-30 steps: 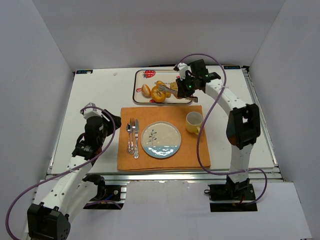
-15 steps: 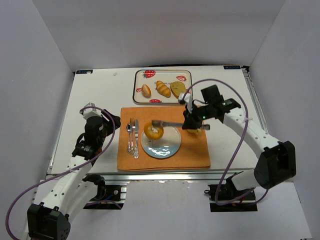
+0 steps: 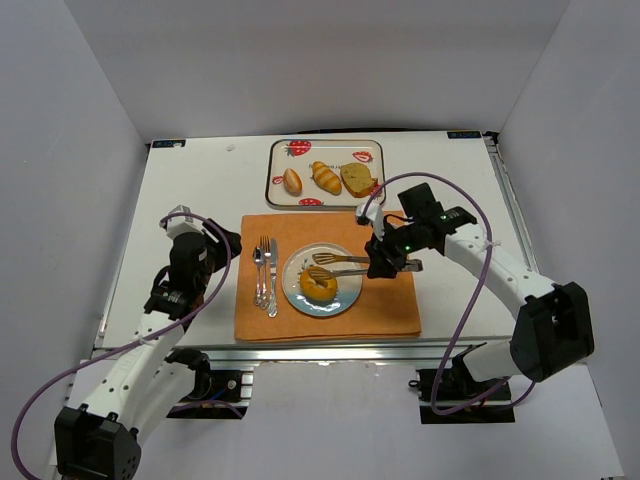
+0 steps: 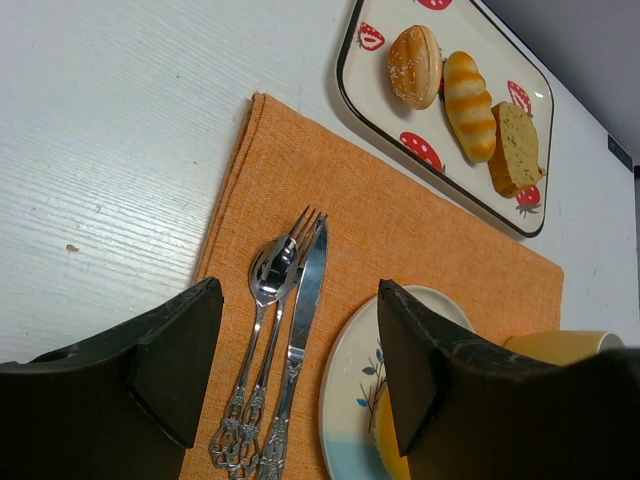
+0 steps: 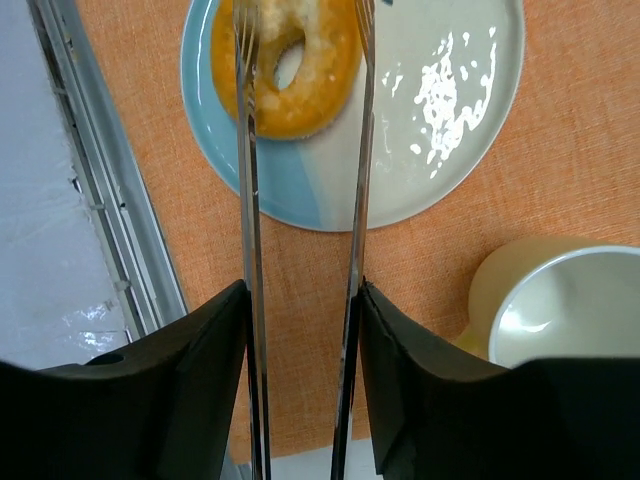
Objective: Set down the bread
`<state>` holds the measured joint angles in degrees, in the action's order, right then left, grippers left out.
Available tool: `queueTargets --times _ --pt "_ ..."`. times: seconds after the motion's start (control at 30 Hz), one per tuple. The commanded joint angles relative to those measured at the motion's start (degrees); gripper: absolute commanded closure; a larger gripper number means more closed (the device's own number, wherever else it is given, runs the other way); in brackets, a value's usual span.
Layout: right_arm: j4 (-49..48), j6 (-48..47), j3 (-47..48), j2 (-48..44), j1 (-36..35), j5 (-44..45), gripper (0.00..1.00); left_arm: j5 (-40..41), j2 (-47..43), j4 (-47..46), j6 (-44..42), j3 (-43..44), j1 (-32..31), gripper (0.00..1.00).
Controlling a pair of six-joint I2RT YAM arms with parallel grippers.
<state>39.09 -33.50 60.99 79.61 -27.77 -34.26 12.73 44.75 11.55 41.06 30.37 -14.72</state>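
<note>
A ring-shaped golden bread [image 3: 319, 286] lies on the blue-and-white plate [image 3: 345, 297] on the orange mat. My right gripper [image 3: 385, 262] is half open, still holding metal tongs [image 3: 338, 258], and hovers over the plate's right side. In the right wrist view the tongs [image 5: 250, 250] are spread. One arm crosses the bread [image 5: 300, 75] and the other runs along its edge over the plate [image 5: 440, 130]. My right gripper's fingers [image 5: 300, 330] press the tong arms from both sides. My left gripper [image 4: 300, 370] is open and empty, left of the cutlery.
A strawberry-print tray [image 3: 275, 175] at the back holds three other breads [image 3: 326, 178]. A fork, spoon and knife [image 3: 265, 275] lie on the mat [image 3: 390, 310] left of the plate. A yellow cup [image 5: 560, 300] stands right of the plate.
My right arm carried the ring bread in the tongs from the tray to the plate. The tongs have spread, and the bread now lies on the plate. The left arm has not moved.
</note>
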Motion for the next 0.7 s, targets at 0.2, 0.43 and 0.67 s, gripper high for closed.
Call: queueTargets --times 0.2,0.43,0.67 --pt "-4.10 2.64 5.54 -0.69 0.35 -1.25 0.50 1.16 -2.48 0.14 -0.01 -0.22 0.31 0.27" --pt "-16.58 13.36 13.52 8.59 3.33 14.11 0.60 0.63 -1.43 -0.48 -0.36 0.30 0.31 0.27" --pt "-15.54 15.04 32.58 24.35 3.60 28.71 0.56 1.24 -1.68 -0.39 -0.28 0.92 0.31 0.27"
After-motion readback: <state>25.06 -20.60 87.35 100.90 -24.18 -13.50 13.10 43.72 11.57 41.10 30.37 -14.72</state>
